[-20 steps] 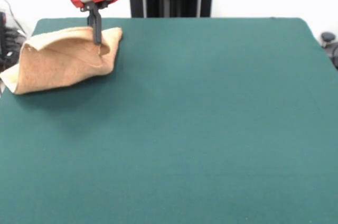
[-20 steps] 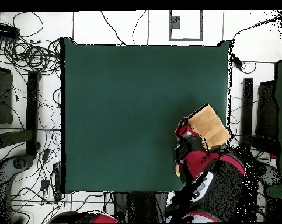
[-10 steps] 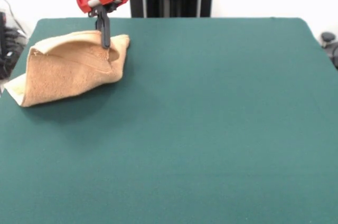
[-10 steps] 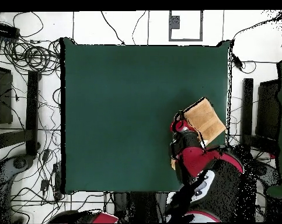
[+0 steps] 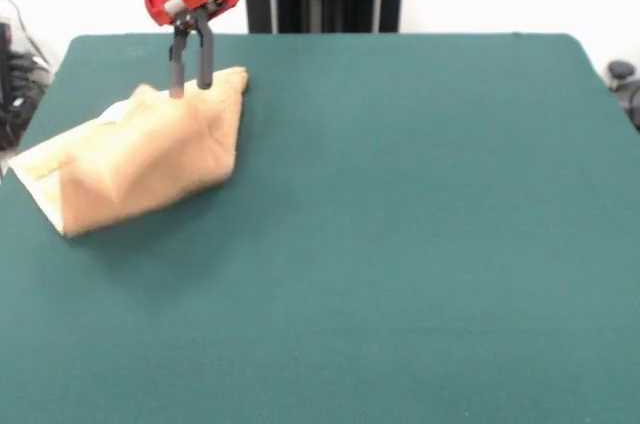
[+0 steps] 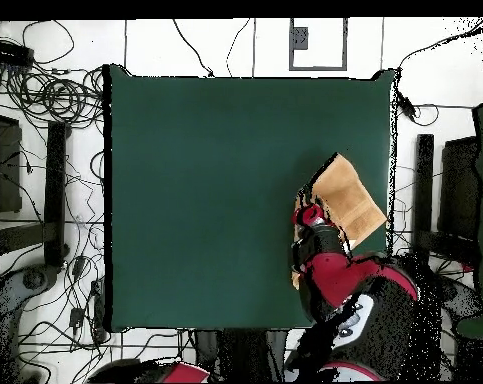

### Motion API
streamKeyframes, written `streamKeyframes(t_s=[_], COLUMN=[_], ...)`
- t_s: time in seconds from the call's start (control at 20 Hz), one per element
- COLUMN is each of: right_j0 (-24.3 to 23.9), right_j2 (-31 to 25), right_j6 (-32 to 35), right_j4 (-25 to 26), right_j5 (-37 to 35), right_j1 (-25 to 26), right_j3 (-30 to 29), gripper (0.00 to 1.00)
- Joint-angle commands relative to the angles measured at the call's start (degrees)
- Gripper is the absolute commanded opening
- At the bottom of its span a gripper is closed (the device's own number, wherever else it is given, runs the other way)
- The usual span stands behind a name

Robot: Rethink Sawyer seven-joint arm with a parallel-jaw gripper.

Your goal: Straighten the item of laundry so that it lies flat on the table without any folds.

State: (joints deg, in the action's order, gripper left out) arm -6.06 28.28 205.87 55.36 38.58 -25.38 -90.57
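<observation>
The towel (image 5: 140,159) lies folded near one worktop (image 5: 400,244) edge. The claw (image 5: 190,87) hangs slightly open just above it, holding nothing. Lots of bare worktop beside it.

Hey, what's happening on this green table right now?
A red and black robot arm is working on a tan towel near one corner of the green table. Its gripper is open, fingers apart just above the towel's top edge, holding nothing. The towel lies in a folded, bunched heap, not yet flat.
</observation>
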Motion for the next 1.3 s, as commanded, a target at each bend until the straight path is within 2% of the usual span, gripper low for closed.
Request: streamKeyframes(t_s=[0.05, 0.4, 0.75, 0.85, 0.9, 0.95, 1.0, 1.1, 1.3], right_j0=[0.13, 0.47, -0.22, -0.69, -1.06, -1.05, -1.01, -1.43, -2.57], right_j2=[-9.39, -7.83, -7.03, -7.88, -9.65, -10.26, -11.27, -12.53, -13.84], right_j6=[-3.23, -8.58, -8.6, -6.05, -0.41, 1.46, 4.82, 7.32, 7.07], right_j4=[-2.1, -7.08, -3.9, 1.19, 9.12, 12.38, 17.79, 22.32, 24.57], right_j5=[2.91, 5.48, 5.44, 5.04, 6.17, 7.14, 8.92, 10.28, 10.12], right_j1=[3.07, 4.23, 4.15, 4.1, 4.52, 5.16, 6.42, 7.91, 8.62], right_j3=[-4.69, -5.37, -4.14, -2.47, -0.18, 1.03, 3.19, 5.34, 6.46], gripper=[1.0, 1.0, 1.0, 1.0, 1.0, 1.0, 1.0, 1.0, 1.0])
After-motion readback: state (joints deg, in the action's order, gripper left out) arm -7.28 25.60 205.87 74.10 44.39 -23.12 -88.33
